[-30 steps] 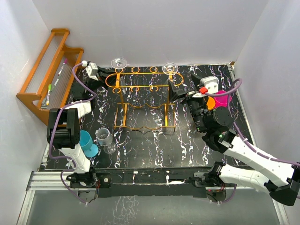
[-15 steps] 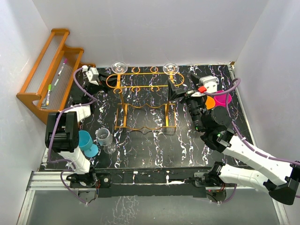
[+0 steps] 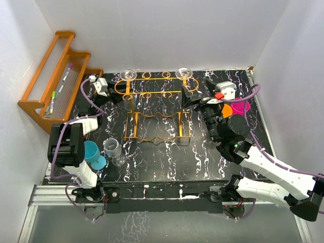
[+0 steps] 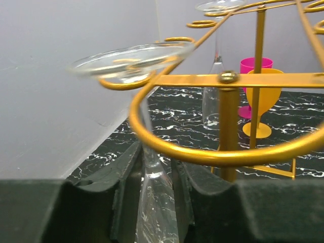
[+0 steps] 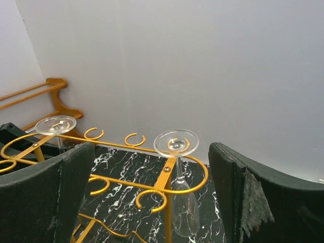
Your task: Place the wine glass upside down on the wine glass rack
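1. The left fingers grip the inverted wine glass by its stem. Its foot lies over the back-left corner loop of the wine glass rack.
2. Confirm the foot is seated, open slowly, and withdraw straight.
3. The right fingers gape empty near the second hung glass; hold them clear of it.

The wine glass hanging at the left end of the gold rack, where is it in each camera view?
Top external: wine glass upper centre-left, on the rack's far left corner.
Left wrist: close up, left of centre, stem between the left fingers.
Right wrist: far left, mid-height.
Shared landmark: the second glass at the rack's other end.
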`<state>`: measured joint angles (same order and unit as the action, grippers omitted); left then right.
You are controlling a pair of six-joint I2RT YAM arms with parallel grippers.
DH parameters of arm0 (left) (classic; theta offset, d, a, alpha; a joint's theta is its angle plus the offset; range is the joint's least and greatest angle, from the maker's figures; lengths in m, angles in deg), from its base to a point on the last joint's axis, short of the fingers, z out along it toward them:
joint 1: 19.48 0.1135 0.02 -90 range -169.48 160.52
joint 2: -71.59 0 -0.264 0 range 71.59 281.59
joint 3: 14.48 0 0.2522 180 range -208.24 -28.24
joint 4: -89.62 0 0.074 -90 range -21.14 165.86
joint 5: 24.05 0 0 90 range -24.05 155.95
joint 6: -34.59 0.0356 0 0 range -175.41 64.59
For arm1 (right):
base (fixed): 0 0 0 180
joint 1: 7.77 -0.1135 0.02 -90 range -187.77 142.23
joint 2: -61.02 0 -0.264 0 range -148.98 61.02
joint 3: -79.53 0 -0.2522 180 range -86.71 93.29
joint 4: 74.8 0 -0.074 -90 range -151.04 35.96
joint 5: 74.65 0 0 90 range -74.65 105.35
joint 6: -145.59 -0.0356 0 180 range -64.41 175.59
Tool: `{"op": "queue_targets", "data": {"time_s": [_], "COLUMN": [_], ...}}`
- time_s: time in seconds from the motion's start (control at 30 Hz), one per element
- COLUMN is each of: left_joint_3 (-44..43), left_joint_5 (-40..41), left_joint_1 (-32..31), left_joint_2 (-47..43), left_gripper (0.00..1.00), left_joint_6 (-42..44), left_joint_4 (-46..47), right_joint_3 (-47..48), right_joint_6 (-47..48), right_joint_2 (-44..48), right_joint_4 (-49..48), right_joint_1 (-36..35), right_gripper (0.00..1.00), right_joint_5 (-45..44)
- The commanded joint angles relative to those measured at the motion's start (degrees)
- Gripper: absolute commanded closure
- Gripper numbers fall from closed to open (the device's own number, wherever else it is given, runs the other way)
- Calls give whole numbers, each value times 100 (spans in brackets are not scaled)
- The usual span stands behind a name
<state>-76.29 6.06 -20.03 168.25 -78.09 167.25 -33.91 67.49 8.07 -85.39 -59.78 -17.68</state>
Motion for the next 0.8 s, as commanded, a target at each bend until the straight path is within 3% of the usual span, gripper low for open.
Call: {"op": "queue_targets", "data": {"time_s": [0.0,0.17,0.2,0.27,0.47,0.53,0.77], "left_joint_3": [94,165,173,191,254,288,341], "left_joint_5": [21,69,82,105,165,211,284], "left_joint_1": [-18,-8,-8,-11,6,30,192], "left_joint_2": [-296,-275,-279,-278,-307,-319,-297], "left_gripper": [68,58,54,29,20,4,3], "left_joint_6": [309,393,420,462,549,549,518], "left_joint_4": [1170,1170,1170,1169,1161,1166,1148], "right_joint_3": [86,102,103,98,75,72,16], "right_joint_6": [-21,-4,4,2,22,17,18], "right_joint_2": [-26,-65,-71,-80,-81,-72,-38], "right_joint_4": [-365,-377,-381,-402,-447,-455,-495], "right_joint_1": [24,27,25,29,28,25,28], "right_gripper": [1,1,1,1,1,1,1], "right_joint_5": [41,50,47,52,68,78,87]}}
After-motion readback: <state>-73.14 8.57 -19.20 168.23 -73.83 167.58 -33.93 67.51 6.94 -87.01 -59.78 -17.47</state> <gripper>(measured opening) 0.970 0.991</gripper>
